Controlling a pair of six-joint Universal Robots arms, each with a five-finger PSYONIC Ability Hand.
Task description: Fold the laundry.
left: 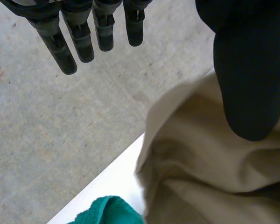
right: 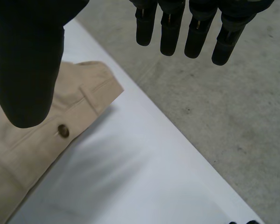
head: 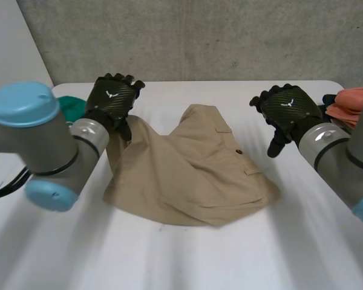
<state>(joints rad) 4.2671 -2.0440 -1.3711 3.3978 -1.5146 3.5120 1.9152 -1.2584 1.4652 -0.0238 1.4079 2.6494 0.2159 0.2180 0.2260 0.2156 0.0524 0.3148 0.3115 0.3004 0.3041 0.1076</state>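
Currently tan shorts [head: 187, 172] lie rumpled by both thumbs, the left hand [head: 112, 99] and right hand [head: 288, 109] straight-fingered and empty, left thumb perhaps touching cloth; grabbing bunched layers could fold them crooked.

Grey arms [head: 45, 145], blk hands [head: 112, 96] (lt-blue caps [head: 21, 104])

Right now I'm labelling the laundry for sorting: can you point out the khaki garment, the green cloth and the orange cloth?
khaki garment [head: 187, 175], head view, middle of its spread fabric.
green cloth [head: 72, 109], head view, the part showing beside the left arm.
orange cloth [head: 349, 103], head view, its upper fold beside the right arm.
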